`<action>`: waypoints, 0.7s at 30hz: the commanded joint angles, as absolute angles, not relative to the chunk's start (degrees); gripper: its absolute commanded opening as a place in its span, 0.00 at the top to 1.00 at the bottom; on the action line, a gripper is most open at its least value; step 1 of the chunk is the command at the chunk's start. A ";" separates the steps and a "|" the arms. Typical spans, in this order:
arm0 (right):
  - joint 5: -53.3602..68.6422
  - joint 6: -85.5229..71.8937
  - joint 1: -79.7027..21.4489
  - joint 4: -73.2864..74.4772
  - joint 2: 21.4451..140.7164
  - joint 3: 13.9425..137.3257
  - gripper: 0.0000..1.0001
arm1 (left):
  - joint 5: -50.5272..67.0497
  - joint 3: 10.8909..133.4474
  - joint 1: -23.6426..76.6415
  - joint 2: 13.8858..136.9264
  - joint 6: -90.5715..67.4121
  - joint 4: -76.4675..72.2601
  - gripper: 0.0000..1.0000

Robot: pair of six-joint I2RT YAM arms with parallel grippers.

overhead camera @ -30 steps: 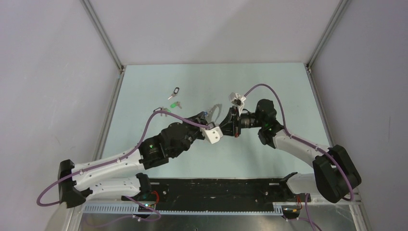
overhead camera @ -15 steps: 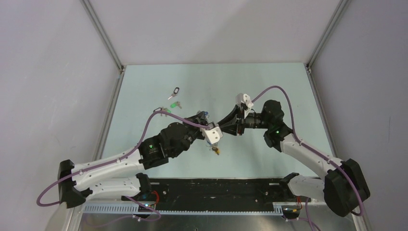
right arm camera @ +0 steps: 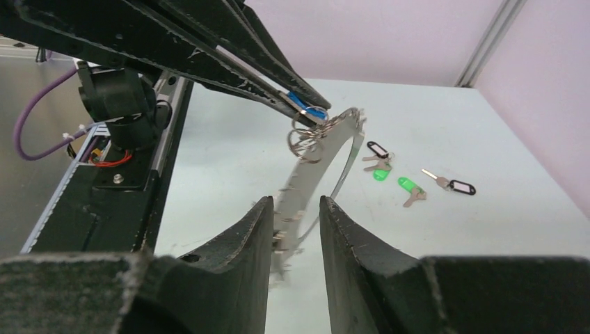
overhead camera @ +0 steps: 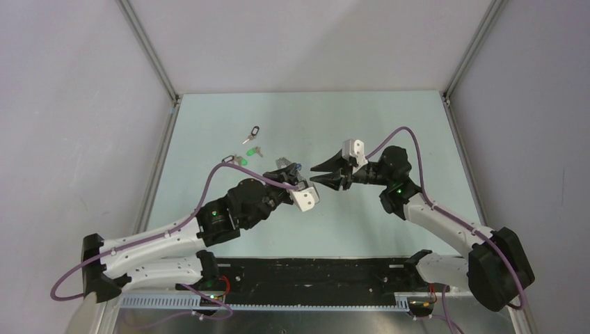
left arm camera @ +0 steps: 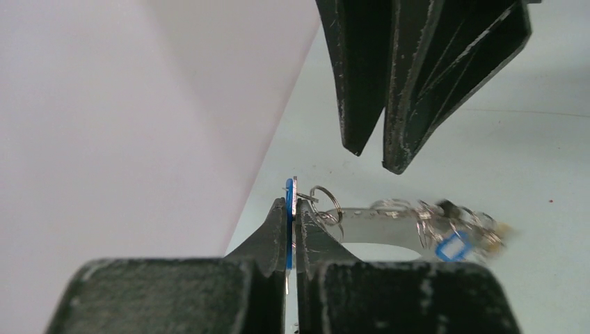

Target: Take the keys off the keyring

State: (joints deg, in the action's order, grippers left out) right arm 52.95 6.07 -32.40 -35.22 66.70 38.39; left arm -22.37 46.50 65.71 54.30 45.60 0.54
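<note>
Right fingers (right arm camera: 229, 257) re-angled, spread, just short of keyring (right arm camera: 313, 174), left fingers (left arm camera: 264, 240) pinching blue key (left arm camera: 288, 209), loose keys (right arm camera: 389, 167) on bench (overhead camera: 389, 125) beyond

no readable text, labels, brands or numbers anywhere

Left arm (overhead camera: 160, 240): stretched forward and rightward from its base.
Left gripper (overhead camera: 286, 164): fingers pinched tight on a blue key (left arm camera: 289, 219).
Right arm (overhead camera: 445, 219): elbow bent, forearm pointing left.
Right gripper (overhead camera: 311, 174): fingers narrowly parted, tips just apart from the left fingertips.
</note>
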 commanded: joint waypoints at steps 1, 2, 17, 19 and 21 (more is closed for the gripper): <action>53.51 6.58 -31.72 -41.73 67.86 38.74 0.64 | -20.61 46.44 65.81 52.99 47.23 -2.74 1.00; 54.00 6.26 -31.66 -42.18 68.29 38.69 0.63 | -20.60 46.41 65.89 53.13 47.30 -2.55 1.00; 60.01 -1.16 -32.08 -52.07 73.51 39.54 0.66 | -19.43 46.48 66.02 52.67 47.00 -2.20 1.00; 60.22 -2.09 -32.40 -53.40 74.16 39.73 0.66 | -19.39 46.49 66.01 52.71 47.02 -2.20 1.00; 60.33 -2.67 -32.77 -54.56 74.64 39.85 0.67 | -19.36 46.49 66.00 52.70 47.02 -2.20 1.00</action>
State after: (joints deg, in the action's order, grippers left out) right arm 58.96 -0.21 -31.94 -48.77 73.67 38.39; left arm -20.25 46.17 65.78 54.19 46.17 0.78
